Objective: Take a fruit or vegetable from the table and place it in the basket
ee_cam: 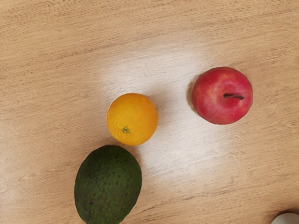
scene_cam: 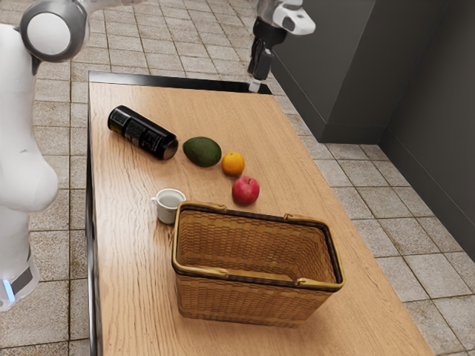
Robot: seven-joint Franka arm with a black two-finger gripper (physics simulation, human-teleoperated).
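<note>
Pincer (scene_cam: 255, 85): raised; open or closed, cannot tell. Bearings from it, exterior view. Basket (scene_cam: 256, 300): six o'clock. Bottle (scene_cam: 142, 133): eight. Avocado (scene_cam: 202, 151): seven, on table (scene_cam: 126, 245). Apple (scene_cam: 246, 190): six, on table. Orange (scene_cam: 233, 164): between six and seven, on table. Step, as judged: approach, pre-pick. Next: centre over one fruit, perhaps the orange, descend, clear its neighbours, grip.

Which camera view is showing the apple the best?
The wrist view: the apple appears large, whole and from above, its stem clear. The exterior view shows it smaller, at an angle, between the orange and the basket.
</note>
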